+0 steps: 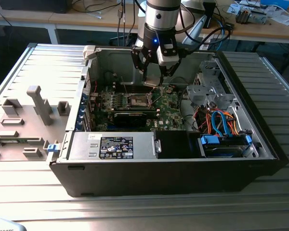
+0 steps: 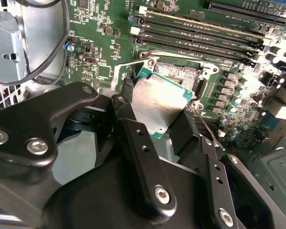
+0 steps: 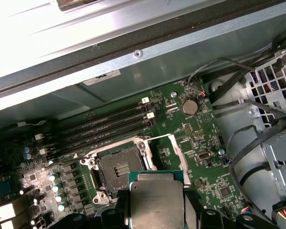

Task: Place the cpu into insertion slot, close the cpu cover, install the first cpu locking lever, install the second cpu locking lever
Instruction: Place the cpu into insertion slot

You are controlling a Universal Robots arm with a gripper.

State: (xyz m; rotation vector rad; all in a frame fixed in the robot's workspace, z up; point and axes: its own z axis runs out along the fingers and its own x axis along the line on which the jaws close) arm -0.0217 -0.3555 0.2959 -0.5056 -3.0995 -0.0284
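- Nearest us in the exterior view, a ribbed metal table (image 1: 135, 211) carries an open computer case (image 1: 159, 180), lying on its side with its inside facing up.
- Just behind the case's near wall we see a grey power supply (image 1: 116, 147) and, toward the exterior view's right, a drive bay (image 1: 224, 144) with blue parts and orange and blue cables.
- Beyond these lies the green motherboard (image 1: 168, 103), with the insertion slot (image 3: 115, 168) bare and uncovered at its middle.
- Just beside that slot, the cpu cover (image 3: 177, 150) stands swung open, a thin silvery frame.
- Above the board, the gripper (image 1: 152, 81) hangs from the arm, its black fingers (image 2: 183, 128) pinching the cpu (image 2: 162, 95) by two opposite edges.
- We see the cpu held metal top up, near the slot and not seated in it; the first wrist view shows it (image 3: 156, 200) overlapping one corner of the slot.
- Past the slot run four long dark memory slots (image 3: 105, 125), then the case's far wall.
- Farthest off stands a wooden workbench (image 1: 86, 17) strewn with cables.
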